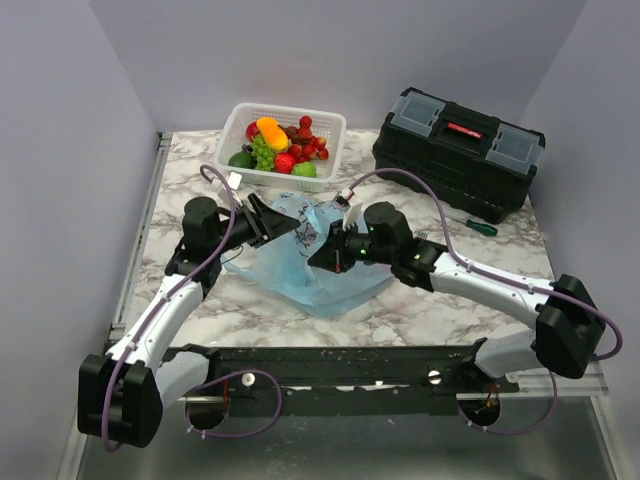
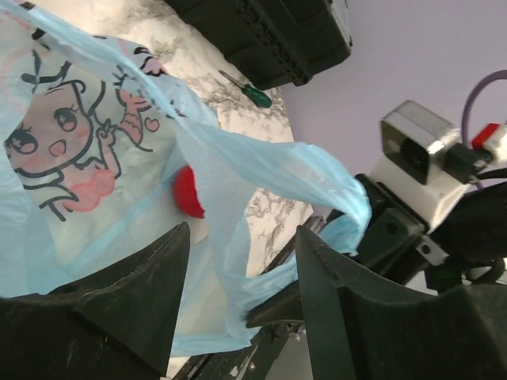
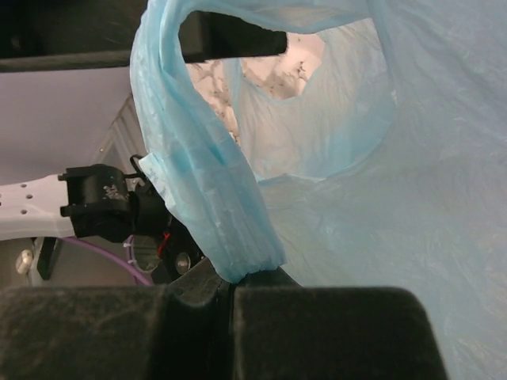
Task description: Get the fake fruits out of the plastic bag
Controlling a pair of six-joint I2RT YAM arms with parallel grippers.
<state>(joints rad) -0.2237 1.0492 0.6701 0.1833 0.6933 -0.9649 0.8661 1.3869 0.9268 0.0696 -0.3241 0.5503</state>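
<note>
1. While the plastic bag (image 1: 310,282) is lying in the middle of the worktop (image 1: 200,300) between the two arms, one of its loop handles (image 3: 207,178) is being pinched by the right gripper (image 3: 231,291). The jaws are being pressed together on the blue strip. This grip is judged to be lifting the film so that the mouth is being held agape.
2. The left gripper (image 2: 244,237) is being held with its jaws spread, facing the printed side of the bag at its far left edge. Nothing is being clasped between them, and it is judged to be readied for a reach into the opening.
3. Most of the fake fruits (image 1: 280,145) are being carried in the white basket (image 1: 335,120) at the far edge, just beyond the bag. A red piece (image 2: 188,192) is being seen through the bag's open mouth from the left wrist view. It is probably a fruit not yet taken out, though this cannot be told for certain.
4. The rim of the bag is being left slack and folded away from the pinched handle, so a finger is judged likely to be snagged on loose film.
5. Bare marble is being offered near and to the left of the bag. The far right is being taken up by the black toolbox (image 1: 460,150), with a screwdriver (image 1: 478,226) lying just beside its near edge.
6. The two grippers are being held close together across the bag, so the room between them is judged tight.
</note>
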